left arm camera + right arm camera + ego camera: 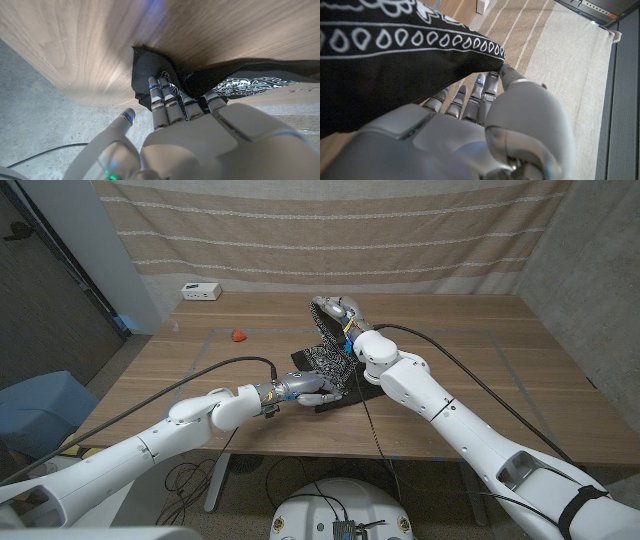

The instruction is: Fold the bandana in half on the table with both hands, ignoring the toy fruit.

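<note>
The black bandana with white print lies partly on the wooden table near its middle. Its far part is lifted up. My right hand holds that raised edge above the table; in the right wrist view the cloth is pinched between thumb and fingers of the right hand. My left hand rests its fingers on the near corner of the bandana, close to the table's front edge, thumb held apart from the cloth.
A small red toy fruit sits on the table left of the bandana. A white box stands at the far left corner. A striped curtain hangs behind. Bare wood lies to the right.
</note>
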Controlling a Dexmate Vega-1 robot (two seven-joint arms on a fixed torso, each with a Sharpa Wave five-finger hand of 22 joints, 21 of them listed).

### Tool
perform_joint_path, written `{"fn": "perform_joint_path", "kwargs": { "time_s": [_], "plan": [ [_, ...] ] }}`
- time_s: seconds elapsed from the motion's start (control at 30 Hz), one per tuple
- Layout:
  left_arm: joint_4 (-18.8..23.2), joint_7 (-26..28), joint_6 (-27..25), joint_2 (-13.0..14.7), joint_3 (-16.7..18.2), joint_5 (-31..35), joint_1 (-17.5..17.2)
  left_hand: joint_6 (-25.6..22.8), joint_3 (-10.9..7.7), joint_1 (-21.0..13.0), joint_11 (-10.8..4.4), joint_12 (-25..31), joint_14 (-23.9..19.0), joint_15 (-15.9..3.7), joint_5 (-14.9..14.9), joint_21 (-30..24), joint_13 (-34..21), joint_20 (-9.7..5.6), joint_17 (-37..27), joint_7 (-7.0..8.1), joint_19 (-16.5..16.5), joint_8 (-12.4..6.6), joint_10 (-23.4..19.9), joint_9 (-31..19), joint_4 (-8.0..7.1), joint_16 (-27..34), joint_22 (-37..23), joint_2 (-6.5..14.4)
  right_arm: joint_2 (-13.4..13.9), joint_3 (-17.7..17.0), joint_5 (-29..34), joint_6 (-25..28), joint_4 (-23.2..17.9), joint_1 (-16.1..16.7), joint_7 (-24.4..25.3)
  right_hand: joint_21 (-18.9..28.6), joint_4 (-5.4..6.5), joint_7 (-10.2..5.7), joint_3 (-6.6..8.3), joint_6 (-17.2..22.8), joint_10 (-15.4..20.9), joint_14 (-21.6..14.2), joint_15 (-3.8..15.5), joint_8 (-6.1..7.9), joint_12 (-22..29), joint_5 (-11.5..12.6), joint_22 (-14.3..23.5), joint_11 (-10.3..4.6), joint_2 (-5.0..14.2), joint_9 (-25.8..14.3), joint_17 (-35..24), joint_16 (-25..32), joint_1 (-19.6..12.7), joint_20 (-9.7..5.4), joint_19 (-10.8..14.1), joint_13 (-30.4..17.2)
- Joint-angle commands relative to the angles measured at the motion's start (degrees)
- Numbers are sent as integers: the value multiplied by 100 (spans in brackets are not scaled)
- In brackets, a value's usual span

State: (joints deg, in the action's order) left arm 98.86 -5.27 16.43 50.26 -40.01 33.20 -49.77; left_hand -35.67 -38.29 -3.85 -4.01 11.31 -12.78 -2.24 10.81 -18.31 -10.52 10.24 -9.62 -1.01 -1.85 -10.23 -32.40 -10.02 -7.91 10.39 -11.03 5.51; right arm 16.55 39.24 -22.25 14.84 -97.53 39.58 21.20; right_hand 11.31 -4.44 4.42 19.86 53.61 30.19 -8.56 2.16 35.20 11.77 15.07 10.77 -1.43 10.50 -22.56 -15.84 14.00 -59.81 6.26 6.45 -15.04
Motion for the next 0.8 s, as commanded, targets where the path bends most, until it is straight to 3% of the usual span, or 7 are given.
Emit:
{"fn": "perform_joint_path", "kwargs": {
  "time_s": [0.03, 0.3, 0.37, 0.43, 0.47, 0.63, 0.8],
  "plan": [
    [-19, 29, -17, -1, -2, 6, -7, 14, -52, 47, 44, 22, 35, -87, 32, 34, -33, 23, -6, -4, -17, -45, -32, -25, 15, -16, -10, 77, -433, 491, 401, -64, 984, -441, -154, 43, -6, 45, 50, 11, 81, -30, -31, -2, 36, 19, 8, 6, 7, 17, -6, 25, -95, 35, 1, -6],
    [-6, 42, -54, 18, 17, 0, -24, 25, -60, 47, 47, 22, 41, -78, 32, 41, -34, 23, -5, 6, -25, -44, -26, -25, 20, -17, -11, 77, -560, 710, 593, -94, 1429, -612, -434, 68, -5, 31, 41, 3, 68, -43, -101, -47, 34, 1, 6, 37, -4, 90, 6, 37, -108, 95, 25, 1],
    [-7, 54, -46, 20, 17, 13, -17, 29, -63, 47, 33, 22, 42, -80, 31, 44, -34, 24, -5, 0, -28, -44, -22, -25, 22, -17, -11, 77, -542, 712, 513, -71, 1476, -647, -652, 78, -23, 35, 53, -106, -8, -16, -198, -136, 13, -20, 4, 156, 0, 157, 16, 28, -139, 182, 29, 12],
    [-15, 64, -29, 19, 17, 16, -8, 31, -64, 46, 34, 21, 42, -80, 31, 46, -34, 27, -5, -2, -26, -44, -21, -25, 24, -17, -11, 77, -519, 716, 470, -61, 1500, -673, -807, 72, -15, -36, 85, -378, -144, 88, -294, -333, -14, -87, 6, 203, 28, 272, 18, -4, -150, 225, -21, 29],
    [-13, 64, -31, 20, 16, 24, -4, 31, -66, 46, 27, 27, 41, -74, 31, 47, -34, 25, -4, -5, -27, -44, -34, -25, 25, -17, -11, 77, -491, 722, 449, -55, 1508, -700, -914, 68, 55, -131, 61, -731, -313, 174, -375, -596, -29, -192, 8, 278, 1, 421, 12, -24, -54, 255, -85, 48],
    [-29, 76, -8, 13, 10, 43, 17, 37, -72, 43, 50, 28, 46, -79, 31, 52, -34, 24, -4, -2, -31, -44, -34, -25, 31, -18, -11, 76, -334, 645, 278, -255, 1520, -732, -1409, 48, 447, -69, -508, -1490, -725, 282, -638, -1404, 19, -416, 11, 529, -392, 928, 59, -96, 949, 554, -328, 127],
    [-27, 81, 18, 9, 2, 72, 40, 41, -79, 39, 43, 22, 42, -76, 32, 57, -33, 26, -3, 2, -31, -44, -18, -24, 36, -16, -11, 81, -292, 416, 30, -719, 1582, -602, -1650, 17, 750, 23, -906, -1696, -964, 338, -788, -1749, 22, -424, 18, 719, -591, 1098, 61, -121, 1728, 604, -578, 167]
  ]
}}
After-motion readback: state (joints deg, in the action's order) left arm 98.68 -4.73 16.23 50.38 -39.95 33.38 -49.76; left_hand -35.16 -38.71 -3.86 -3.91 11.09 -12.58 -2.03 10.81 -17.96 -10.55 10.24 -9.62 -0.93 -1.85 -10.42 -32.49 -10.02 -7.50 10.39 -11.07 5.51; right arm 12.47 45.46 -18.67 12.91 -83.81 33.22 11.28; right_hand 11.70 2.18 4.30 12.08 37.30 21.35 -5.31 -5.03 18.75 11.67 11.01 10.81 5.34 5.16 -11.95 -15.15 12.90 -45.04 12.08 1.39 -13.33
